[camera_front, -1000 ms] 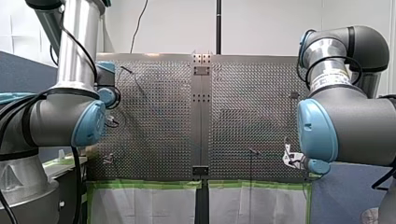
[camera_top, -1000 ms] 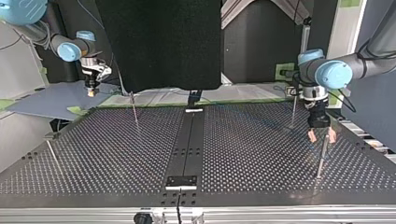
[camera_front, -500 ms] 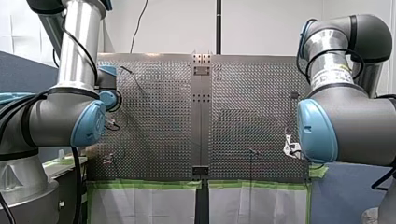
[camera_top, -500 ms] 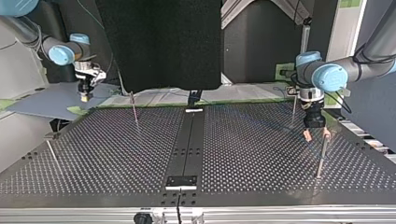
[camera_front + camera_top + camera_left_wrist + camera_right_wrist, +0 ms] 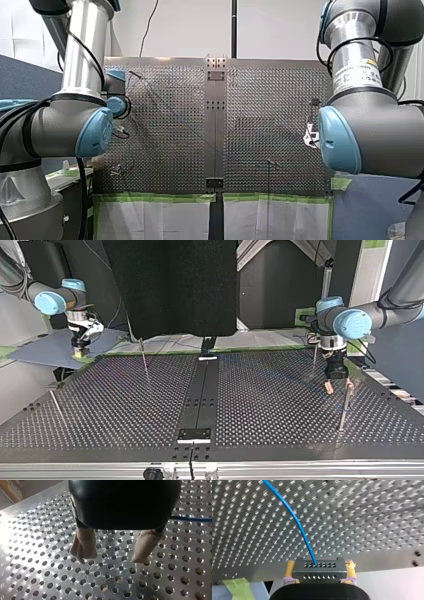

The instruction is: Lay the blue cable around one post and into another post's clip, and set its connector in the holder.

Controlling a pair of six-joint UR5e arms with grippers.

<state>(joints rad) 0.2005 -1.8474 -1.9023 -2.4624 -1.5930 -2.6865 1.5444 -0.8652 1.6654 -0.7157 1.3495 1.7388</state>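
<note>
Broadly, the front view shows little of the work: my left arm fills nine o'clock and my right arm three o'clock; the perforated surface lies between them with thin posts on it, one post toward five o'clock; neither hand can be read here.

Top view: my right hand hangs at ten o'clock, past the surface's edge and over a grey-blue sheet; my left hand hovers at three o'clock, pads apart and empty, just beside a post.

Left wrist view: the beige fingers are spread over bare holes with nothing between them; the blue cable passes beside the hand, clear of it.

Right wrist view: the yellow pads are clamped on the black connector; the cable leaves its face toward eleven o'clock and runs out over the surface, seemingly round no post yet.

Risks, as I judge them: the connector is pinched only by its two sides, so a cable catching on a post could twist it or tug it free; the cable looks thin and springy, so it may ride up a post instead of seating in a clip; my left hand is close enough to its post that a sideways move could knock it.
</note>
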